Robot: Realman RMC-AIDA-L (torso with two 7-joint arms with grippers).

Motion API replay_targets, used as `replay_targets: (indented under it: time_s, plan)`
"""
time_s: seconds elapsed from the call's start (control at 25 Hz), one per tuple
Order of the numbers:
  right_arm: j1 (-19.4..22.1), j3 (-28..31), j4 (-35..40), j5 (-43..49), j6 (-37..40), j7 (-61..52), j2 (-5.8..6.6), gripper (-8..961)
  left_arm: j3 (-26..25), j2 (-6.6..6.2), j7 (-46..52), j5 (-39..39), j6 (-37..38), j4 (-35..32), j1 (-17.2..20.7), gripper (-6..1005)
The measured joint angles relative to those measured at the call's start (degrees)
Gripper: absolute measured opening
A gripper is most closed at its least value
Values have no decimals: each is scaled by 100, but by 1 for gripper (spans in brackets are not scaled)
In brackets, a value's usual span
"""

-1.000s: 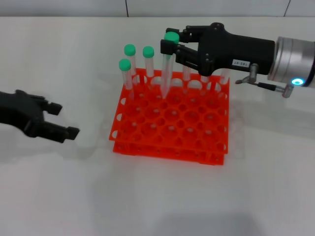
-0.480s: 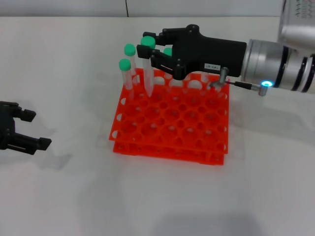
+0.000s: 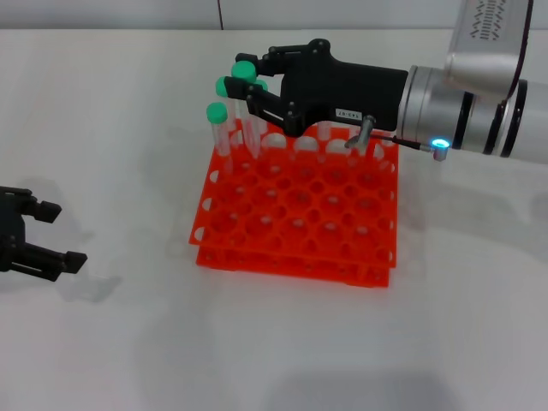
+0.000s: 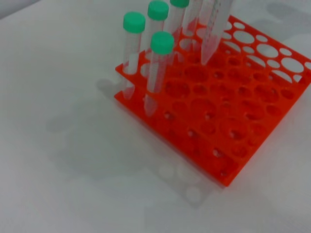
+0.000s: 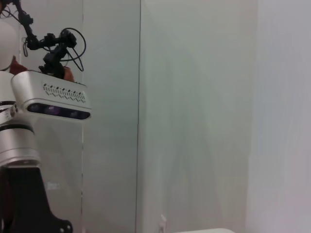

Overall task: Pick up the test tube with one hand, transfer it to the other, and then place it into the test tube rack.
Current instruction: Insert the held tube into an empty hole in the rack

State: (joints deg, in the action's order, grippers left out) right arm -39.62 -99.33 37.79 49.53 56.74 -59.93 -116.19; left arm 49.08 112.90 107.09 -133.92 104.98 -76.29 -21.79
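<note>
Bench (image 3: 128, 120): plain white top, a pale wall panel running along its far edge. The right wrist view shows only pale wall panels and part of my own body.

Test tube rack (image 3: 300, 210): orange-red, two tiers, sits mid-bench, square to the near edge.

My right pincer (image 3: 253, 86) reaches in from the bench's right side and hangs over the rack's far-left corner, fingers closed on the test tube (image 3: 251, 120) just under its green cap. Tube is near upright, tip down at the top tier's holes; can't tell if it's inside one.

My left pincer (image 3: 56, 235) sits low near the bench's left edge, well apart from the rack, fingers spread, holding nothing.

Other capped tubes (image 4: 156, 68) stand in the rack's far-left holes, just beside the held tube, crowding that corner.
</note>
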Motion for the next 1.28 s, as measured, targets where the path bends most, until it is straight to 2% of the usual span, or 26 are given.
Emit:
replay_targets:
  time_s: [1.28]
  plan:
    - [-152,-788,-72,-1155,-963,404,0,265,14,77,-21,-31,-41,65,-66,887]
